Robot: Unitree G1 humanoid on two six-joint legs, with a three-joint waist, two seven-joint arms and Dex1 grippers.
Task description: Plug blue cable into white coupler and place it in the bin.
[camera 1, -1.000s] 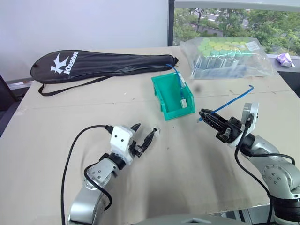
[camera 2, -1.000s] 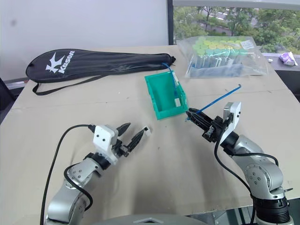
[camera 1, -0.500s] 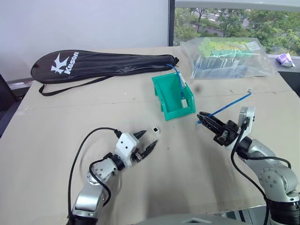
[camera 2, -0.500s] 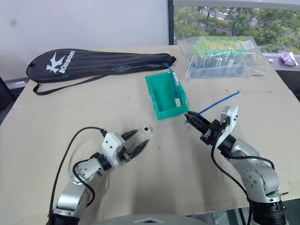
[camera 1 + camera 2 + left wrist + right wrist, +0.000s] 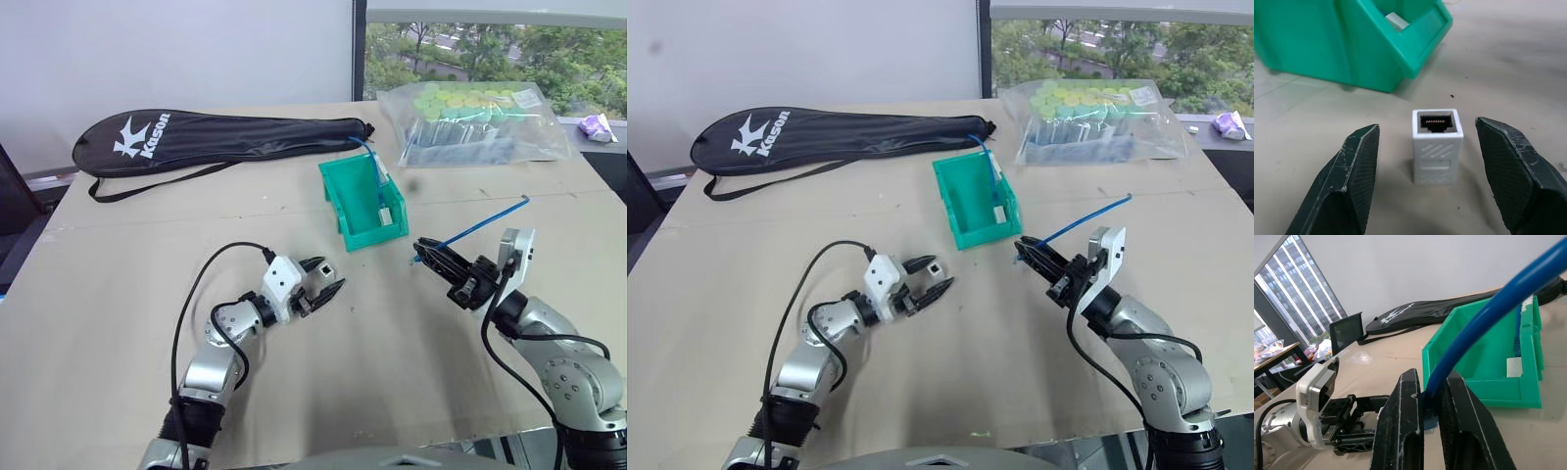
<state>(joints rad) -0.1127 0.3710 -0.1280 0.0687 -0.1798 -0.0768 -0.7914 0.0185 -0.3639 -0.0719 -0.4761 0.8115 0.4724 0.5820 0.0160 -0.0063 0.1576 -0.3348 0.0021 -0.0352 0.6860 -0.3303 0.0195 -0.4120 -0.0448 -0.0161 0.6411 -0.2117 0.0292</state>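
The bin [image 5: 362, 206] sits in the middle of the table [image 5: 118, 294] and already has a blue cord and a white piece inside. The white coupler [image 5: 1436, 145] stands on the table just in front of the bin, its dark hole facing up. The left gripper [image 5: 328, 278] is partly open, one finger on each side of the coupler, not touching it. The right gripper [image 5: 424, 247], near the bin's front right corner, is squeezed tight on the end of the blue cable [image 5: 482, 224].
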